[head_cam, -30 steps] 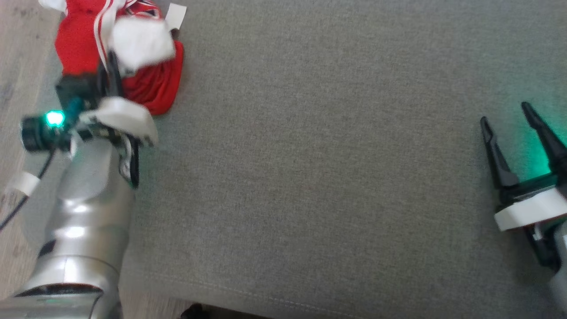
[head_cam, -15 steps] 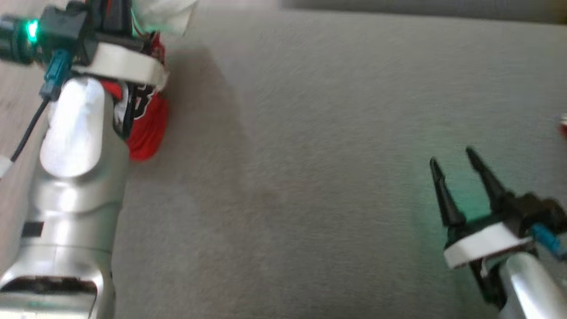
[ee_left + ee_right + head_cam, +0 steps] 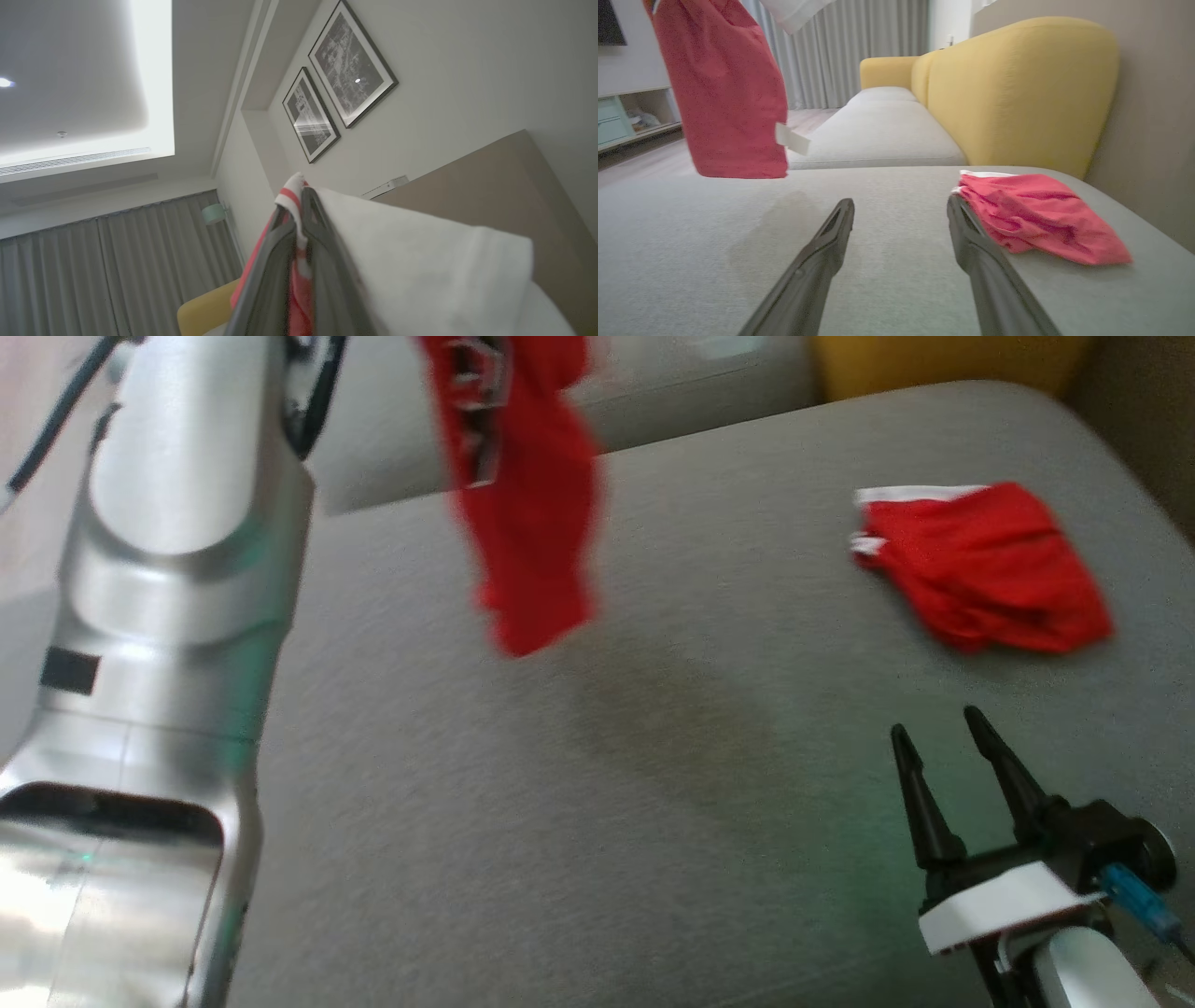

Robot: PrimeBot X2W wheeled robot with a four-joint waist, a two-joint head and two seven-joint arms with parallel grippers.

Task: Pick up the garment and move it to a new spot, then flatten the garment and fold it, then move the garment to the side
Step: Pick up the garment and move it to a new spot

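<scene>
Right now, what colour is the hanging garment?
Hanging garment: red, some white; clearest in right wrist view.

Head view: high, facing forward and down on the grey cushion (image 3: 653,821), mid-range.

Left wrist view: held high, tilted up toward the ceiling (image 3: 70,70), framed pictures (image 3: 350,65) and curtains (image 3: 117,270).

Right wrist view: low, close above the cushion, looking level toward the yellow sofa back (image 3: 1017,88).

Head and right wrist views share the hanging garment (image 3: 532,551), the folded red cloth (image 3: 980,569) and the right pincer (image 3: 935,723).
</scene>
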